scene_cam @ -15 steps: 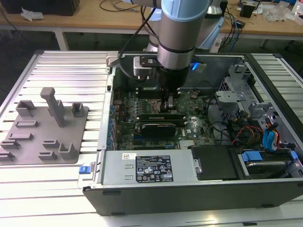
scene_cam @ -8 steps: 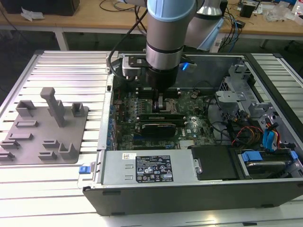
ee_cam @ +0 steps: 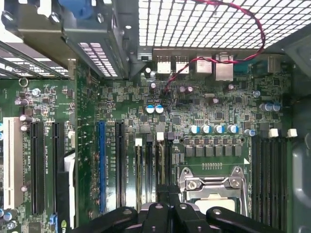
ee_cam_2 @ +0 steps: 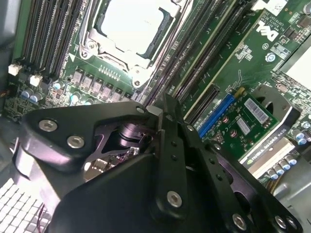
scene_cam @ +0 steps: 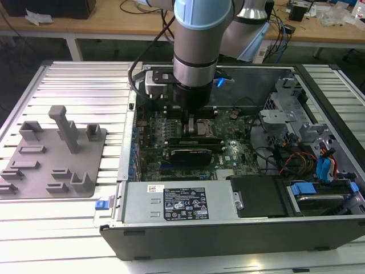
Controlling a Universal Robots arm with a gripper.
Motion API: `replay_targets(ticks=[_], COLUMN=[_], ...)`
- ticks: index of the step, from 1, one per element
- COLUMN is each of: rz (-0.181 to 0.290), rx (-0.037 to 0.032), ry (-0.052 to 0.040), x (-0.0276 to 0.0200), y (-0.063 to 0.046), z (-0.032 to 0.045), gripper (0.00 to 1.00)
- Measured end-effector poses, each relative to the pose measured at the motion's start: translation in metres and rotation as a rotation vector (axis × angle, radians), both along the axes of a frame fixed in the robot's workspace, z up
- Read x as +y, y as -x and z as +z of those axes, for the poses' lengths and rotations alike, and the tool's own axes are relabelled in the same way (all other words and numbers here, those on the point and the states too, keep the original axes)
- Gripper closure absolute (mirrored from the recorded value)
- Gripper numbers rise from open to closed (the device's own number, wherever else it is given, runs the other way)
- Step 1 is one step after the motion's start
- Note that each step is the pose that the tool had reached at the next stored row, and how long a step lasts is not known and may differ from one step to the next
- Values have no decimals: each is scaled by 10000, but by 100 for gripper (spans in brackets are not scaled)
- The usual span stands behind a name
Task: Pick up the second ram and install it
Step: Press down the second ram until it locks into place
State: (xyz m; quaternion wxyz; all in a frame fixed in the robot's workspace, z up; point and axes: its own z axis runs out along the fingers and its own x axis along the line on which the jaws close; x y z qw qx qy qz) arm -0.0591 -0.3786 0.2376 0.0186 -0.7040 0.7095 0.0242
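Note:
My gripper [scene_cam: 191,127] reaches down into the open computer case [scene_cam: 228,228], over the memory slots [ee_cam: 153,160] beside the processor socket [ee_cam: 211,187]. In both wrist views the black fingers [ee_cam: 167,208] are drawn together with their tips right above one slot [ee_cam_2: 194,68]. The gripper [ee_cam_2: 165,99] hides whatever lies under its tips, so the second ram, standing in its slot, is only partly in view. No green stick lies on the grey fixture plate [scene_cam: 54,157] at the exterior view's left.
A black expansion card [scene_cam: 191,153] lies just in front of the gripper. The power supply [scene_cam: 177,200] lines the case's near wall, and a drive cage [scene_cam: 285,108] with cables stands at the exterior view's right. Grey blocks rise from the fixture plate.

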Motion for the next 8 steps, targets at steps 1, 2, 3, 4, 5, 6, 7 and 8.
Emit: replay_targets(ticks=[1,2,3,4,5,6,7,8], rz=[1,0,0,0,0,-1,0,-1], rx=[1,0,3,2,1,4,4,3], ry=[1,0,4,3,1,4,6,3], x=[0,0,-1,0,0,0,-1,-1], y=[0,3,3,4,3,4,4,4], z=[-4,-27,-43,-47,-52,-65,-76,-79], gripper=[92,92,92,92,92,92,92,92])
